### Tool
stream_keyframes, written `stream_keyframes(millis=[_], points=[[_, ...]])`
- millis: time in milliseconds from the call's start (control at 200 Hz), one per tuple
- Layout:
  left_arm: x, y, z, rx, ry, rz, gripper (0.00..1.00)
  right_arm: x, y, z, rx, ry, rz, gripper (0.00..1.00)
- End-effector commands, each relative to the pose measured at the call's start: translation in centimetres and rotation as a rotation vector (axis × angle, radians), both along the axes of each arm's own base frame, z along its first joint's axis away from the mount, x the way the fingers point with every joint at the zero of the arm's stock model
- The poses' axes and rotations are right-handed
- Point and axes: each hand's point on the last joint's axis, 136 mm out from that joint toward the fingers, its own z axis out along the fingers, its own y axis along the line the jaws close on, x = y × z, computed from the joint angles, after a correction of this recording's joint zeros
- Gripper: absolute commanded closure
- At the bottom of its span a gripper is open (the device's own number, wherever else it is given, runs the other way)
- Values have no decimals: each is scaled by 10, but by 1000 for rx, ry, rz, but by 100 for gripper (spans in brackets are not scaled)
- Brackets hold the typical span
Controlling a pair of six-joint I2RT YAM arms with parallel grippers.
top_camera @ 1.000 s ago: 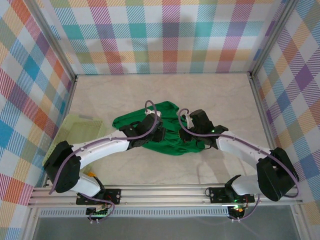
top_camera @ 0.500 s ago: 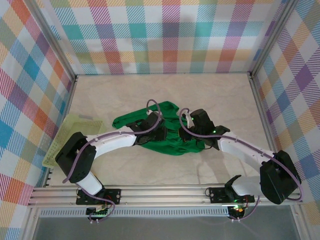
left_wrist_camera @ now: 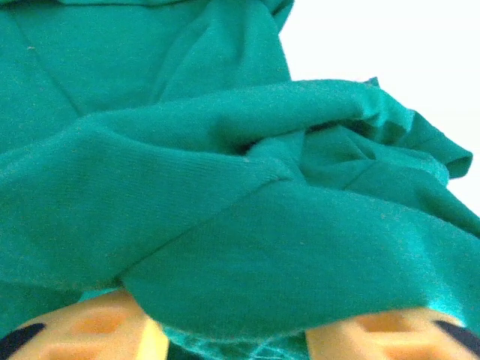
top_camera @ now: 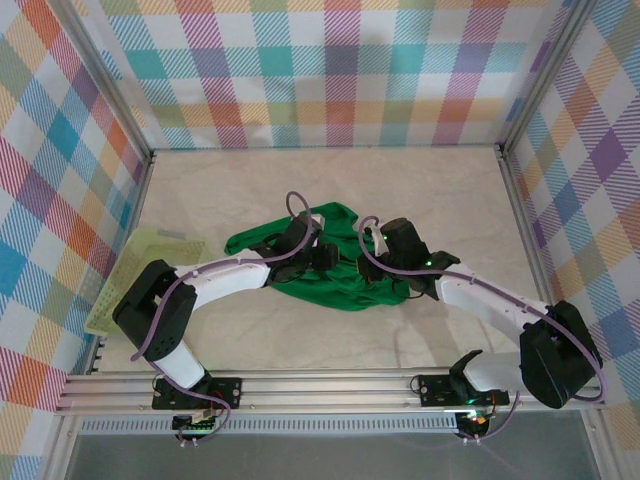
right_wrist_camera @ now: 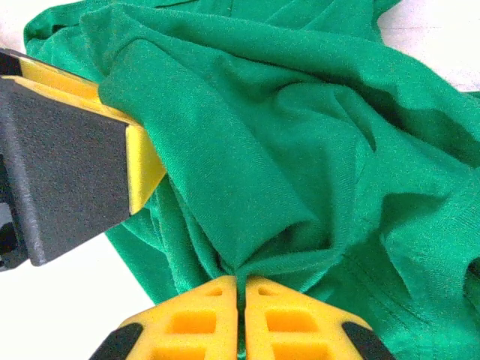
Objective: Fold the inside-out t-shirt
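Right end effector (right_wrist_camera: 238,289) is clamped fully shut on a ridge of the t-shirt (top_camera: 338,288), and the cloth puckers right at its tips. Left end effector (left_wrist_camera: 234,339) has its jaws apart with a thick fold draped across the gap. I can't tell whether it's actually pinching or just sitting under the cloth.

The shirt is a crumpled heap on the counter (top_camera: 430,190), bunched directly under and ahead of both end effectors, and it isn't laid flat anywhere.

My risks from here:
- The two end effectors are nearly touching. In the right wrist view, a yellow-and-black pad that looks like the left's finger sits just to the left of the right's tips. Any inward move and they collide.
- The right's pinch looks like it has several layers. If I lift, I expect the whole bundle to come up rather than one edge.
- If the left closes on that fat fold, I'd guess it gets a shallow bite. Soft knit will probably slip out once the arms pull apart.
- If only one side holds, the shirt drags sideways across the counter and bunches worse.
- Cloth covers most of the left wrist view, so I'm half blind when confirming that grasp.
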Motion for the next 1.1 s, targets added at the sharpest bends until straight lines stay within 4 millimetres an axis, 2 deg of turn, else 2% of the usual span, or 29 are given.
stream_keyframes(millis=[0,250,370,500,630,780,870,920,1095], points=[[1,0,-1,-25,1,7,61,1,2,2,-2,-15,8,90],[-3,13,8,7,-21,29,88,7,-2,-3,-41,-11,-21,91],[-9,19,18,21,-48,27,100,13,-2,0,-50,-23,-37,91],[-19,19,37,11,-90,0,100,21,-5,-3,-88,-23,-67,91],[-38,17,62,-15,-147,-45,100,32,-7,-3,-125,-23,-97,92],[-55,30,84,-47,-202,-47,100,42,-2,-2,-136,-32,-88,90],[-59,43,91,-64,-227,-20,100,40,7,-2,-109,-45,-30,85],[-59,47,91,-79,-226,-11,100,35,11,0,-90,-57,9,79],[-56,46,84,-96,-198,-17,100,14,17,18,-51,-125,99,57]])
